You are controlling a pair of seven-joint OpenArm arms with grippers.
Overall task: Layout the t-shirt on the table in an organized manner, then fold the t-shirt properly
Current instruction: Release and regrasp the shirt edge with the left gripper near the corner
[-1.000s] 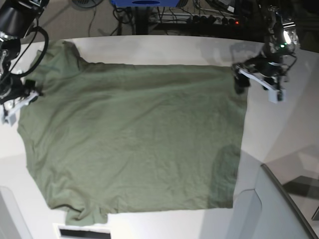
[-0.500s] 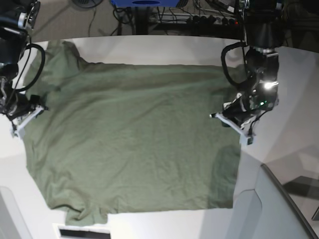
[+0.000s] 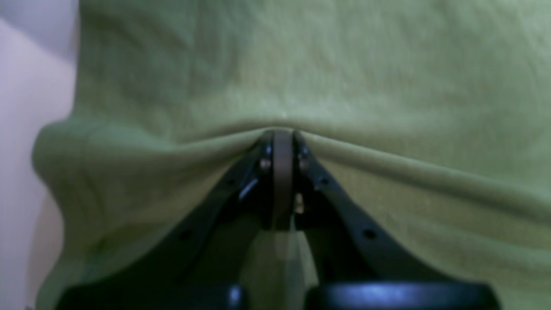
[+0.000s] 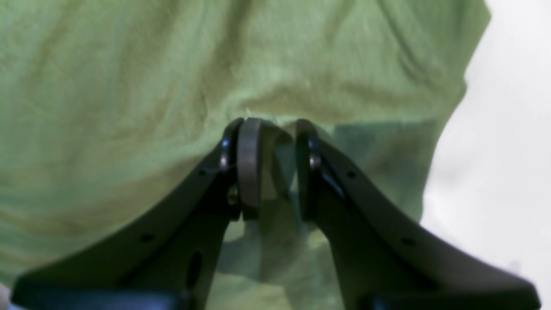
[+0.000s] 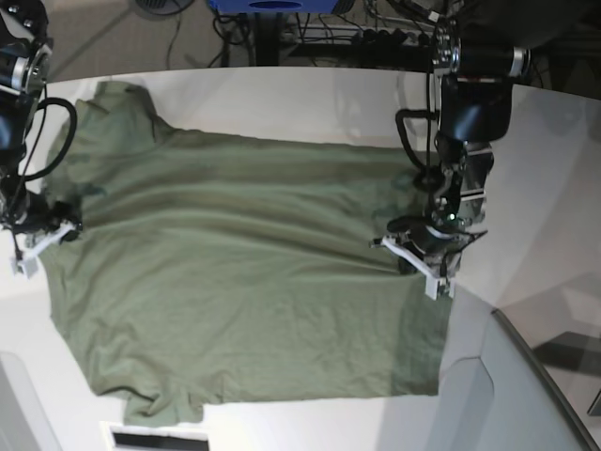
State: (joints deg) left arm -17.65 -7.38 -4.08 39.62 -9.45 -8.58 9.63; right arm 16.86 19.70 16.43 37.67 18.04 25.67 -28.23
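The olive-green t-shirt [image 5: 235, 282] lies spread flat on the white table [image 5: 282, 94], with long wrinkles running across it between the two arms. My left gripper [image 5: 418, 258] sits at the shirt's right edge, shut on a pinched ridge of cloth. In the left wrist view the left gripper [image 3: 283, 135] has its jaws pressed together under a raised fold of the t-shirt [image 3: 301, 64]. My right gripper [image 5: 42, 235] is at the shirt's left edge. In the right wrist view the right gripper [image 4: 275, 129] stands narrowly parted with a bunch of the t-shirt [image 4: 129, 64] between its fingers.
A grey angled panel [image 5: 526, 395] rises at the front right corner. A white strip with a dark slot [image 5: 155, 437] lies at the front edge below the sleeve. Cables and a blue object [image 5: 272, 7] sit behind the table. Bare table [image 5: 545, 188] extends right of the shirt.
My left gripper came down from the far right corner onto the shirt's right edge and shut on the cloth, drawing it inward. The right gripper shifted slightly toward the front.
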